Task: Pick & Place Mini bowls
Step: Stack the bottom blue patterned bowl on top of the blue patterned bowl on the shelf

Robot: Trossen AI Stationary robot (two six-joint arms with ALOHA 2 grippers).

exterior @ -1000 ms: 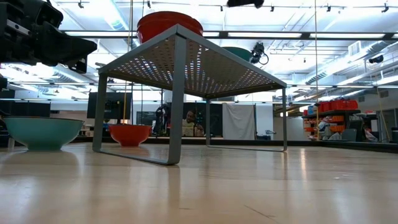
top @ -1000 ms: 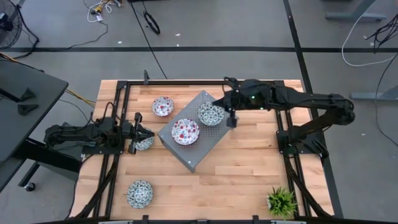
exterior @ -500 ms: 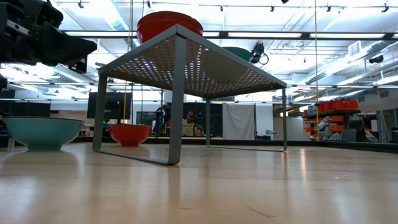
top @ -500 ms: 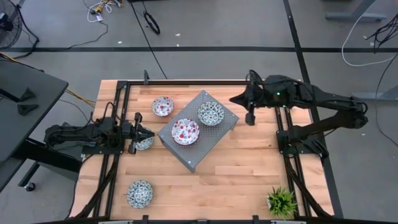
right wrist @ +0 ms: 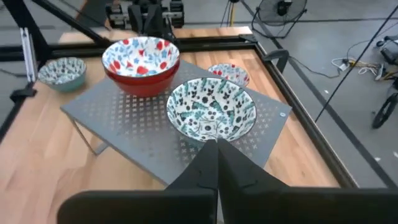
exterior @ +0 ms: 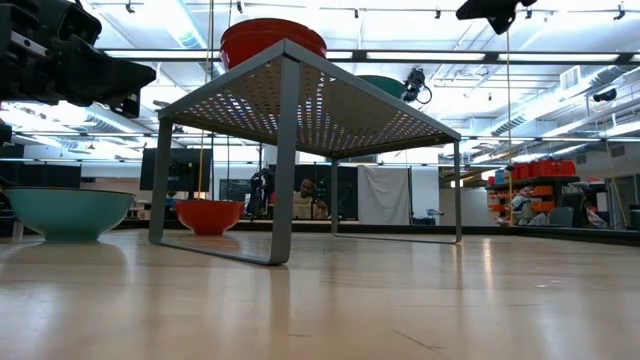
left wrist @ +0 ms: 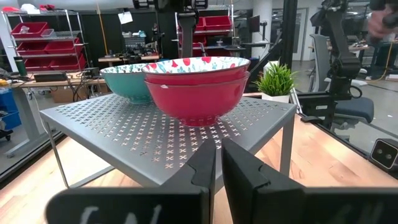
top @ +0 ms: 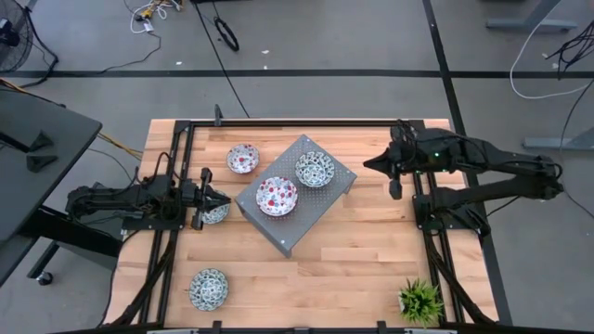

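A small green plant [top: 419,301] and one teal bowl [top: 208,289] sit at the near edge of the desk [top: 353,250]. Farther back, a grey rack [top: 299,215] holds red bowls [top: 277,196] and a teal bowl [top: 315,169]; another red bowl [top: 243,158] sits behind. The left end effector [top: 197,200] is almost shut beside a bowl, and the right end effector [top: 396,190], shut and empty, has moved away from the rack.

Left arm: lies low along table's 9 o'clock edge, stretched toward 3 o'clock; left gripper [top: 199,198] at its tip, fingers [left wrist: 205,168] nearly together, narrow gap, nothing between them.

Right arm: reaches in from 3 o'clock side, raised above table; right gripper [top: 395,190] pointing mostly sideways, fingers pressed together, empty.
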